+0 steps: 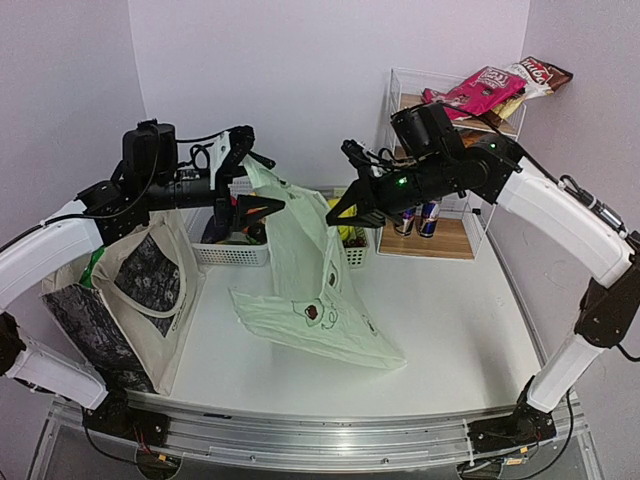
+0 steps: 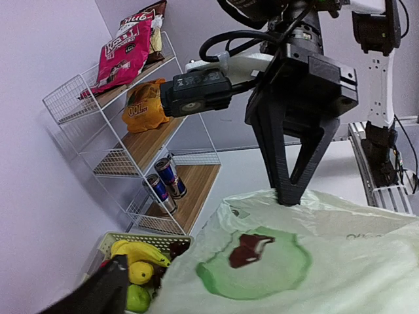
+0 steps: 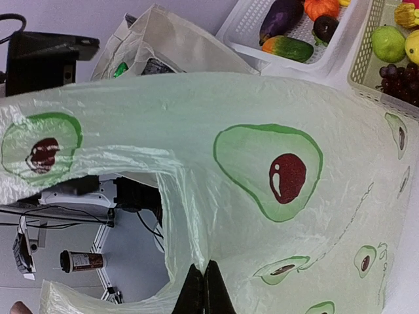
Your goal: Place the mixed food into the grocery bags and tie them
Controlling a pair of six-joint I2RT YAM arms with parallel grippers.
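Observation:
The pale-green avocado plastic bag (image 1: 310, 290) hangs between my two grippers, and its lower part lies on the table. My right gripper (image 1: 338, 215) is shut on the bag's rim (image 3: 196, 255), as the left wrist view (image 2: 288, 193) also shows. My left gripper (image 1: 258, 185) stands open at the bag's raised left end. One finger (image 2: 98, 291) shows, and the bag (image 2: 294, 261) covers the other. The cream tote (image 1: 140, 290) stands at the left with something green (image 1: 92, 268) inside. Bananas (image 2: 141, 252), grapes (image 3: 396, 78), cans (image 2: 167, 183) and an orange packet (image 2: 144, 108) lie apart.
A wire shelf (image 1: 400, 100) at the back right holds the pink packet (image 1: 480, 90), the orange packet and the cans (image 1: 420, 217). A white basket (image 1: 235, 250) with the eggplant (image 3: 281, 18) and a cream basket (image 2: 137, 239) of fruit stand behind the bag.

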